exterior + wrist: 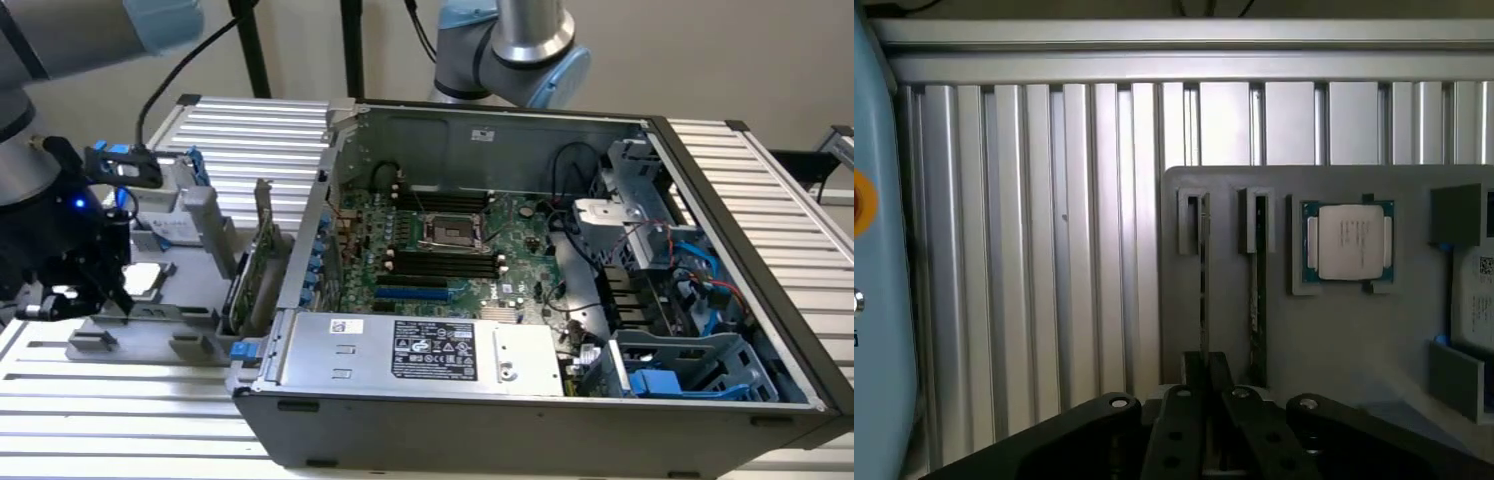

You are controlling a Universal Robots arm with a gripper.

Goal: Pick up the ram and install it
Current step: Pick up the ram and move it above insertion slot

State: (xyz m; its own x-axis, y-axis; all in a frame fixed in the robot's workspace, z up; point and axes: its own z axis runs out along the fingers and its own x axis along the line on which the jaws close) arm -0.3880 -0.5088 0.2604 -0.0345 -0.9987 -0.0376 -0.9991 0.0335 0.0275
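Ribbed aluminium slats form the table [134, 420], and at the exterior view's left the black gripper [80, 298] hangs low over a matte grey plastic tray [174, 320]. In the wrist view the gripper [1206, 368] has its two dark fingers [1192, 372] pressed close together, pinching the thin top edge of the ram [1205, 280]. The ram hangs on edge above a narrow slot of the tray, seen as a long, slim line running from a small grey bracket straight into the gap between the fingers. A second stick [1257, 290], darker and just as thin, stands parallel in the neighbouring slot, apart from the fingers. Beyond it a square silver chip [1347, 242] with a green rim lies flat in its own recess of the tray [1354, 340].

Further toward the exterior view's right, a larger card [263, 250] with a metal bracket stands upright at the tray's edge, just beside the open computer case [534, 420]. The case is dark grey sheet steel, a box lying on its side. Along its near wall sits a silver, rectangular power supply [414, 350] with a black label. Behind that lies the green motherboard [514, 235], with black slots in rows and a square socket. At the far right are blue plastic drive brackets [661, 382] and loose cables.
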